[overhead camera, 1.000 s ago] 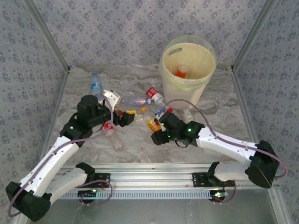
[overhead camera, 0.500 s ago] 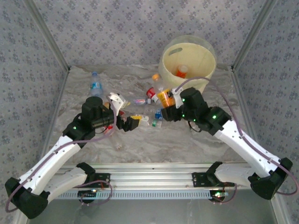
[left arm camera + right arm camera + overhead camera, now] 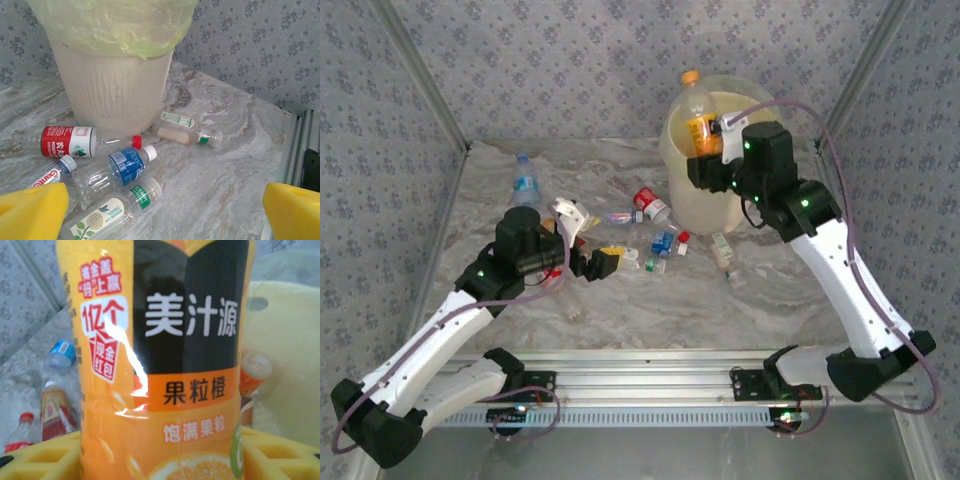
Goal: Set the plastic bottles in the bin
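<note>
While my right gripper (image 3: 708, 152) holds the orange bottle (image 3: 697, 120) mid-label above the bin (image 3: 720, 207), I'd guess it's light, slick, crushable; left gripper's (image 3: 162, 207) wide open.

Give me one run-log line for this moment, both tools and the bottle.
right tool: shut on orange bottle, raised at bin | left tool: open, empty, facing loose bottles | stage: drop not yet made

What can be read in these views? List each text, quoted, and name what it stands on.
"美汁源", "果粒橙", "饱满果粒": orange juice bottle.
"1亿个", "现金红包": same bottle's red-and-white badge.
"农夫": red-label bottle; smaller print unreadable.
"Gene": clear bottle; the rest is hidden.
Blue-label bottle, flower-label bottle: too small to read.
</note>
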Controlling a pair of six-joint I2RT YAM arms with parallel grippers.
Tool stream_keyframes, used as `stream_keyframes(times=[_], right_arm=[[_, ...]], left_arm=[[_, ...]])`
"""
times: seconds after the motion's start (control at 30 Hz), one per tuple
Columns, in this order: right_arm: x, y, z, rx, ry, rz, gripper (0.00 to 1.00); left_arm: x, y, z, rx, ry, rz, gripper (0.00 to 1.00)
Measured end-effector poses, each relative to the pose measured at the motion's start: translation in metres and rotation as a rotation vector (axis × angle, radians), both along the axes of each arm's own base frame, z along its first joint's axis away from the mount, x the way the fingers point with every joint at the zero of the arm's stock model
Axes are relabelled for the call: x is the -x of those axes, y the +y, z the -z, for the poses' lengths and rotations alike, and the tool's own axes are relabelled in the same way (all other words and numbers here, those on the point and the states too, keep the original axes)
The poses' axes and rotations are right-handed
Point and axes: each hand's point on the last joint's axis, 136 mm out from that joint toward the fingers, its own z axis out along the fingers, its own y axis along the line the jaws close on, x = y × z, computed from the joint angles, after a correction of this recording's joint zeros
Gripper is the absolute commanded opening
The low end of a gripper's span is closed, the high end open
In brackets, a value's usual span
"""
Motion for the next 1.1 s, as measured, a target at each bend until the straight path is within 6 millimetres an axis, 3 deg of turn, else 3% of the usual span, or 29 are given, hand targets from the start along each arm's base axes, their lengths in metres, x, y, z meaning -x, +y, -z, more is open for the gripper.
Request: stream_keyframes(times=[0.23,0.5,0.83,1.1], right_arm=[[-0.049,-0.020,-0.006,0.001,-0.004,0.075,0.63],[-0.095,-0.041,0.014,-0.015,0.058,0.115,0.63],[-0.131,-0.059,0.075,-0.040,0.227,0.134,0.63],[-0.136,-0.063,0.118,-0.037,0.361,0.146,0.66]], left_arm=[[0.000,0.001,-0.001,-0.002,-0.007,-0.009,1.00],[0.003,-0.002,0.001,-0.013,-0.011,0.000,1.00],[0.002,0.000,0.005,-0.031,-0.007,-0.006,1.00],[0.003,-0.004,0.012,-0.047,0.009,0.011,1.00]])
